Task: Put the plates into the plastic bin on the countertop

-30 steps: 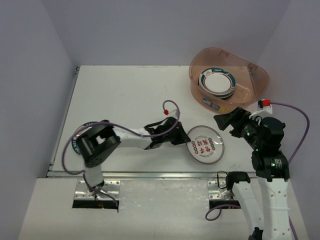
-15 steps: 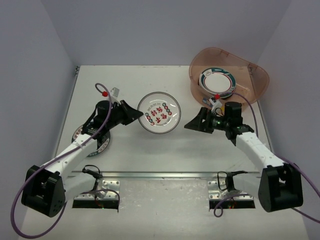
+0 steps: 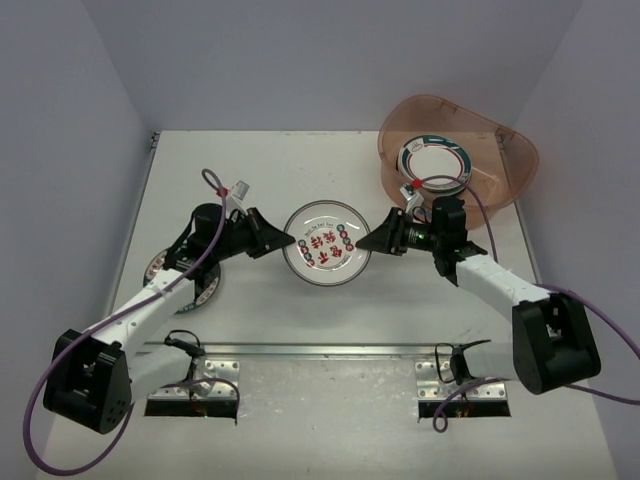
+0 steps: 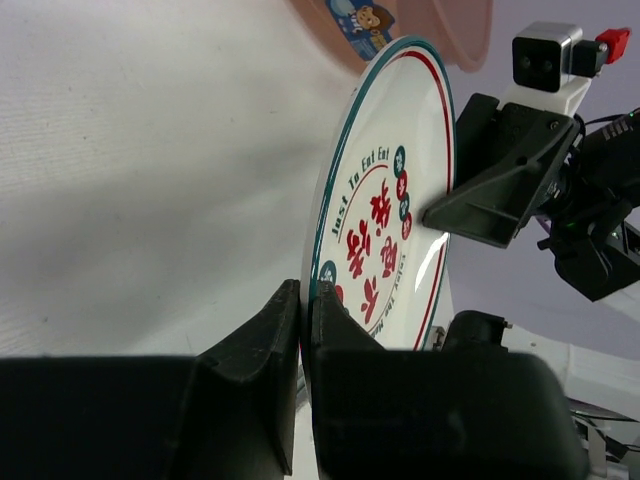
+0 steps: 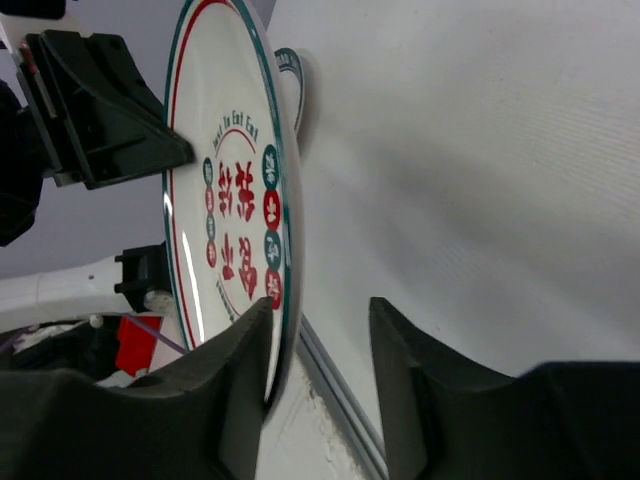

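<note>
A white plate with red lettering and a teal-and-red rim (image 3: 325, 243) is held above the middle of the countertop (image 3: 300, 160). My left gripper (image 3: 283, 240) is shut on its left rim, as the left wrist view shows (image 4: 305, 300); the plate (image 4: 385, 200) stands on edge there. My right gripper (image 3: 372, 241) is open and straddles the right rim (image 5: 320, 320): one finger (image 5: 240, 360) lies against the plate's face (image 5: 225, 180), the other stands apart. The pinkish plastic bin (image 3: 500, 150) sits at the back right with a teal-rimmed plate (image 3: 432, 160) inside.
Another patterned plate (image 3: 185, 275) lies on the countertop under my left arm and shows past the held plate in the right wrist view (image 5: 292, 75). A metal strip (image 3: 330, 348) runs along the near edge. Lavender walls enclose the sides and the back.
</note>
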